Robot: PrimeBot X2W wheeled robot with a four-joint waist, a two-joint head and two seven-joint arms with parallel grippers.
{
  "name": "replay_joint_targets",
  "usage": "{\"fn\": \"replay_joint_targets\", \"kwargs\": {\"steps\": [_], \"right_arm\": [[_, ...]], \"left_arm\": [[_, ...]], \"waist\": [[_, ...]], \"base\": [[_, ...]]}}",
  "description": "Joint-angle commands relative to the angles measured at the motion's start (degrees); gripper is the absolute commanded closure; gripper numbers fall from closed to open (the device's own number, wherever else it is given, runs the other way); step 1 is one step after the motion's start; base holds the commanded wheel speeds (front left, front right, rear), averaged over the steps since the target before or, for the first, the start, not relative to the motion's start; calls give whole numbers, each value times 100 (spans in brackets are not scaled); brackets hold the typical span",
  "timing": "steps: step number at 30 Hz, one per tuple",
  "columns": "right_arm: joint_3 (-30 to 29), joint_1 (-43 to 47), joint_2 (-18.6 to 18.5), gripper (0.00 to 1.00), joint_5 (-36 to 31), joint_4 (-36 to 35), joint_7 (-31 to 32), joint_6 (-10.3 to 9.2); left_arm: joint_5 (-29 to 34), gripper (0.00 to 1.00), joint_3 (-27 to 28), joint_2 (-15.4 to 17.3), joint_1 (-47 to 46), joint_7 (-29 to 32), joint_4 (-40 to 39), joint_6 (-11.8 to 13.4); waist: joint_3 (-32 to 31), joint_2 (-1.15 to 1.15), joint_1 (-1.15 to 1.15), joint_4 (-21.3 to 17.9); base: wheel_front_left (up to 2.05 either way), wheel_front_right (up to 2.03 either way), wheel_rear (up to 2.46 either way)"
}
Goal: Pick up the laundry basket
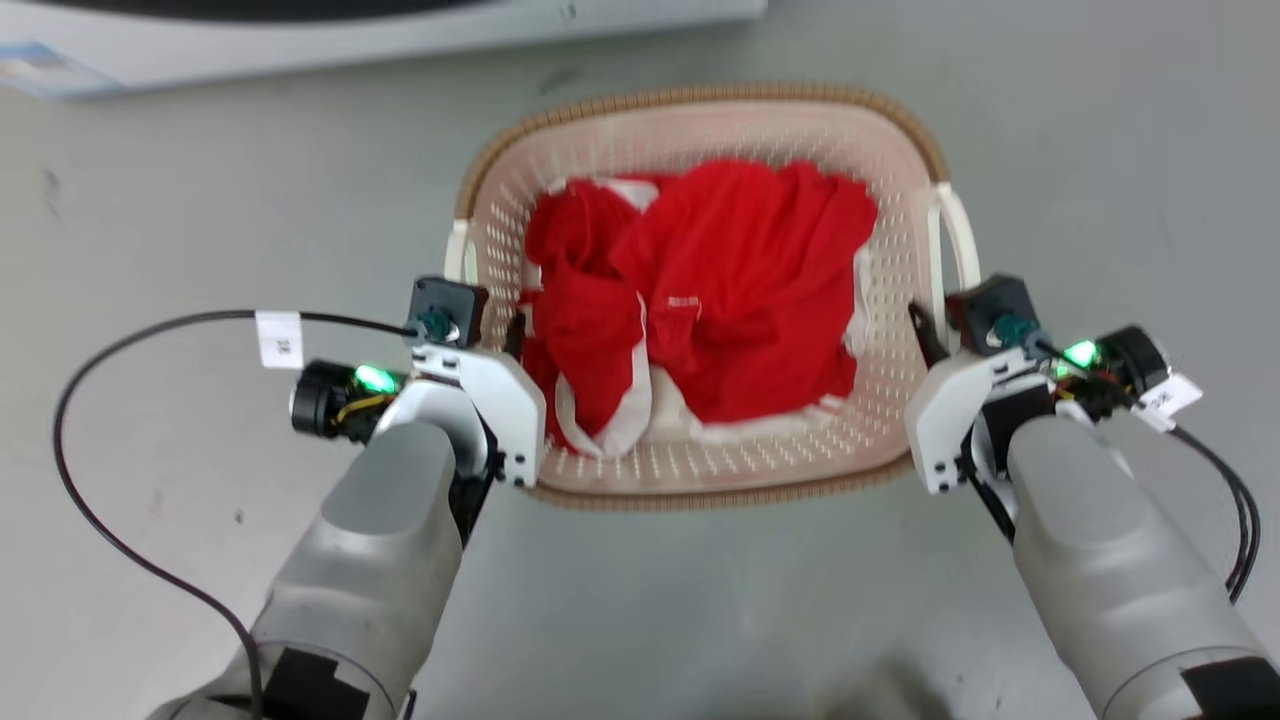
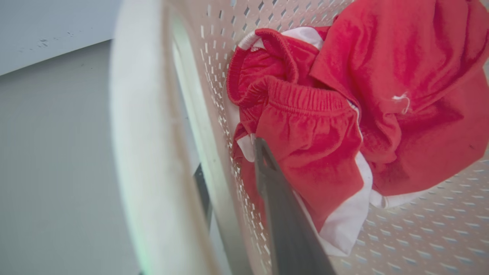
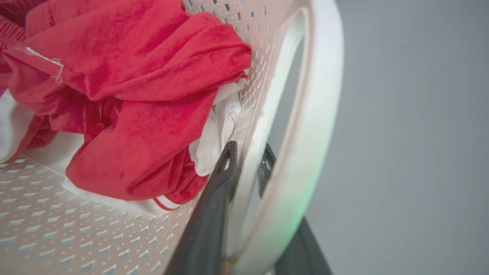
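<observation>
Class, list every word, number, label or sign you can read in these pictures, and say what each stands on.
Nothing can be read for sure.
The left cable tag, white: dark marks, too small to read.
The right cable tag, white: blurred.
The small white print on the red garment in the laundry basket: too small.
The blue-and-white label on the white appliance: blurred.

Grey floor point(image 1: 700, 620) under laundry basket point(image 1: 900, 300) (appliance point(image 1: 300, 45) behind).

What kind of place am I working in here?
Probably a laundry area: the laundry basket holds red clothes on a grey floor, near a white appliance, possibly a washing machine.
</observation>
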Motion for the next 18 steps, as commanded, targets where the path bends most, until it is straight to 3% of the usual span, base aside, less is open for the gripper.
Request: {"fn": "replay_joint_targets", "kwargs": {"steps": [1,18], "right_arm": [[87,78,-106,100,-21,60,-46,-2],[652,869,-35,100,494,543,241,-2]], "left_arm": [[-45,100,-109,0,117,75,23,-78],[-1272,100,-935,-13,1027,992,-15,-80]], "waist": [[-505,0,0,127],[-2415,0,0,414]], "base": [[0,0,0],[0,0,0]]}}
